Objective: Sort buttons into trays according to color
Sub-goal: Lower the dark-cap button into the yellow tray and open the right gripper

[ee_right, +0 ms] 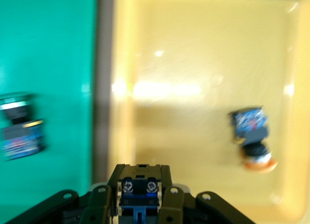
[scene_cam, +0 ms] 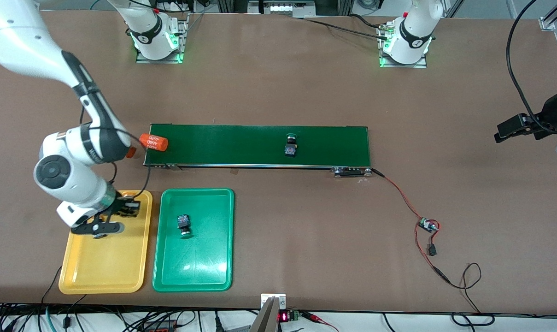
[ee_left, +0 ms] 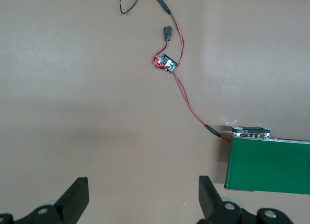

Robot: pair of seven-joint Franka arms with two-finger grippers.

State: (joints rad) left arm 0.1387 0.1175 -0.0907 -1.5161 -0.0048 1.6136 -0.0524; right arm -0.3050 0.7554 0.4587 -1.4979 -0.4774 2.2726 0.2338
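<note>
My right gripper (scene_cam: 129,208) is over the yellow tray (scene_cam: 103,263), at the end nearest the conveyor. It is shut on a button with a black-and-blue body (ee_right: 144,190), whose cap is hidden. In the right wrist view a yellow-orange button (ee_right: 252,136) lies on its side in the yellow tray (ee_right: 193,54). A green button (scene_cam: 184,226) lies in the green tray (scene_cam: 200,267). Another green button (scene_cam: 291,145) sits on the conveyor belt. My left gripper (ee_left: 143,197) is open and empty over bare table off the left arm's end of the belt.
The long dark-green conveyor belt (scene_cam: 241,145) lies across the middle of the table. An orange cylinder (scene_cam: 154,142) sits at its end toward the right arm. Red wires run from its other end to a small circuit board (scene_cam: 428,225).
</note>
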